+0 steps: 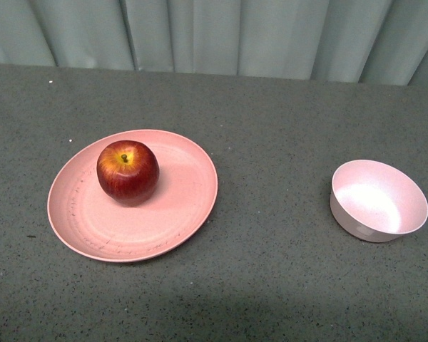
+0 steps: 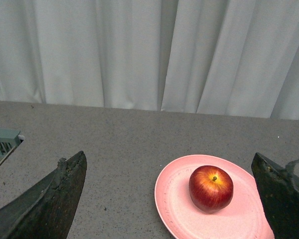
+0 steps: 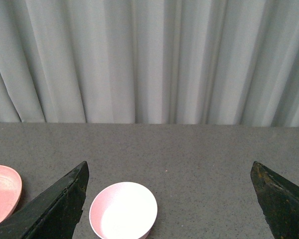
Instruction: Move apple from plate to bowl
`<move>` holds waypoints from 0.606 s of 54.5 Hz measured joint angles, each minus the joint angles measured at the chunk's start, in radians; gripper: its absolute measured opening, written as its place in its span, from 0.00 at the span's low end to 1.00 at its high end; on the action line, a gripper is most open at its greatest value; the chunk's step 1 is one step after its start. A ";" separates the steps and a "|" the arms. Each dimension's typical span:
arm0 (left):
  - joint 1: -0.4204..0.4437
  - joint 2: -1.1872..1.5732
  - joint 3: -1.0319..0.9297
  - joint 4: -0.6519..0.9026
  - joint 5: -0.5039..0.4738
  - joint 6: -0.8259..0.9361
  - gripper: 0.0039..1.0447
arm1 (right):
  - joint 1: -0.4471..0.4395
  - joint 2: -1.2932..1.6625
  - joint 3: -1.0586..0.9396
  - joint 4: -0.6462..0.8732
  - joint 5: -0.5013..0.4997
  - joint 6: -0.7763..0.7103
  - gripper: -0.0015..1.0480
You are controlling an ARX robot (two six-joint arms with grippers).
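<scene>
Nearest the left wrist camera, the left gripper (image 2: 168, 162) has its two dark fingers (image 2: 60, 194) spread wide apart, with nothing between them. The right gripper (image 3: 169, 167) is spread just as wide in its own wrist view and grips nothing either. Both grippers show only in the wrist views; the front view takes in just the table (image 1: 271, 285) and what stands on it.

Past the left gripper's fingers lies the plate (image 1: 178, 206), flat on the grey speckled table. The apple (image 1: 128, 172) sits on it stem up, towards the far left of the plate's middle in the front view. Dark scuff marks on the plate's near side are plain from the front and hardly show from the wrist. The left wrist view alone catches a pale slotted fitting (image 2: 4, 142) at the table's edge.

The bowl (image 1: 346, 217) stands upright on the table well apart from the plate, off to its right, its bare inside showing. Only the front view holds bowl and apple together. The right wrist view gives the bowl whole and only a sliver of the plate's rim, while the left wrist view gives apple and plate alone.

Beyond the table's far edge hangs a pale pleated curtain (image 1: 235, 35), seen in all three views.

In all there are one apple, one plate, one bowl and two grippers.
</scene>
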 joint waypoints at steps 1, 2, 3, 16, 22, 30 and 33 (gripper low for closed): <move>0.000 0.000 0.000 0.000 0.000 0.000 0.94 | 0.000 0.000 0.000 0.000 0.000 0.000 0.91; 0.000 0.000 0.000 0.000 0.000 0.000 0.94 | 0.000 0.000 0.000 0.000 0.000 0.000 0.91; 0.000 0.000 0.000 0.000 0.000 0.000 0.94 | 0.000 0.000 0.000 0.000 0.000 0.000 0.91; 0.000 0.000 0.000 0.000 0.000 0.000 0.94 | 0.000 0.000 0.000 0.000 0.000 0.000 0.91; 0.000 0.000 0.000 0.000 0.000 0.000 0.94 | 0.000 0.000 0.000 0.000 0.000 0.000 0.91; 0.000 0.000 0.000 0.000 0.000 0.000 0.94 | 0.000 0.000 0.000 0.000 0.000 0.000 0.91; 0.000 0.000 0.000 0.000 0.000 0.000 0.94 | 0.040 0.011 -0.002 0.042 0.132 -0.059 0.91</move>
